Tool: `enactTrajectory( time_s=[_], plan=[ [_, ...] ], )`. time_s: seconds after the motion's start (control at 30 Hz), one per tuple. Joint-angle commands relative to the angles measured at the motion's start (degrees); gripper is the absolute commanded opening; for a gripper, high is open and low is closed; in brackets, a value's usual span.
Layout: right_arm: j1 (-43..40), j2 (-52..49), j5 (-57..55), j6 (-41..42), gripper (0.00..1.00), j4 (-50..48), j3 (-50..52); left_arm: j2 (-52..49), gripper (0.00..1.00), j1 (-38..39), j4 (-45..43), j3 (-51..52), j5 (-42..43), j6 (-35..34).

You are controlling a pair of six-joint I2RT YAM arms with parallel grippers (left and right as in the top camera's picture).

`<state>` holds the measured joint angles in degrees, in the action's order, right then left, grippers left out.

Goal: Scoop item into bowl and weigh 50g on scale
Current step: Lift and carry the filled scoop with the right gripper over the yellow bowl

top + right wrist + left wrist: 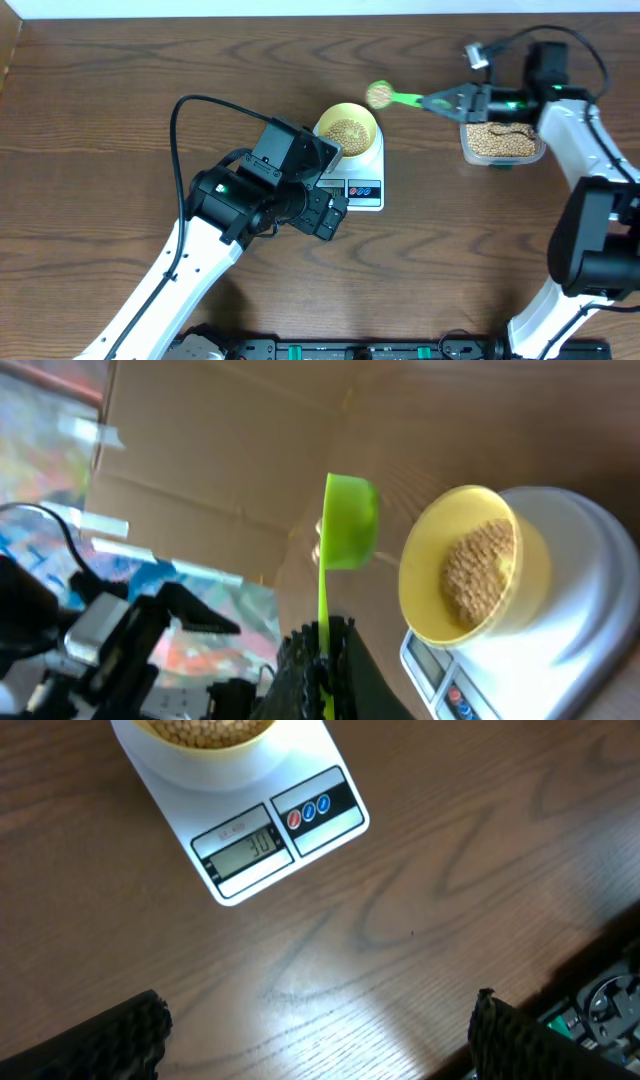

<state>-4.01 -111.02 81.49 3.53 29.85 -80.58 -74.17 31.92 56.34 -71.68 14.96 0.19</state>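
Beans [347, 131] sit in yellow bowl [371, 118] on scale [368, 172]. Right gripper [450, 101] clamps loaded green scoop [380, 95] short of rim; early tilt would spill onto table [120, 60]. Left gripper [320, 1035] gapes.

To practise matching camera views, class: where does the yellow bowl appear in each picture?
Overhead: the bowl sits just above centre.
Left wrist: only its near rim shows, at the top edge, left of centre.
Right wrist: it is right of centre.
Shared landmark: the white scale under it.
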Motion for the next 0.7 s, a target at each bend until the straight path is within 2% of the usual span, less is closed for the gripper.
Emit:
enactTrajectory(
  time_s=[0.0,0.13,0.4,0.67],
  plan=[
    [3.5,-0.6,0.5,11.7,0.01,-6.1,-0.2,0.1,0.98,-0.2,0.0,0.1,0.5,-0.1],
    [6.2,-0.7,0.0,13.7,0.01,-9.6,-0.2,0.1,0.98,-0.2,0.0,0.1,0.5,-0.1],
    [7.3,-0.7,-0.9,13.6,0.01,-9.5,-0.2,0.1,0.98,-0.2,0.0,0.1,0.5,-0.1],
    [7.9,-0.7,-7.0,7.9,0.01,-5.2,-0.2,0.1,0.98,-0.2,0.0,0.1,0.5,-0.1]
  ],
)
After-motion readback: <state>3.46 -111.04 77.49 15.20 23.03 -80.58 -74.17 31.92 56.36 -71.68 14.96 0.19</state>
